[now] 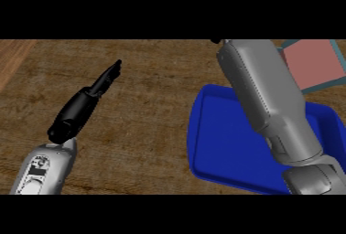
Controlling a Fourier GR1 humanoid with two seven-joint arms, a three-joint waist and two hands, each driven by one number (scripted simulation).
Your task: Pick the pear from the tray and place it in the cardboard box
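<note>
The blue tray (223, 137) lies at the right of the wooden counter, and its visible part is bare. No pear shows; my right forearm (270, 100) crosses the tray and hides its middle. Only a black sliver of my right hand (216, 41) shows at the picture's top edge, left of the box. The cardboard box (310, 64), pinkish-brown inside with teal edges, stands at the upper right behind the tray. My left hand (81, 109) is closed at the left over bare counter, its straight fingers (111, 73) pointing up and to the right, far from tray and box.
The brown wooden counter (148, 114) stretches between my two arms. A lighter wooden strip (10, 59) runs along the upper left corner.
</note>
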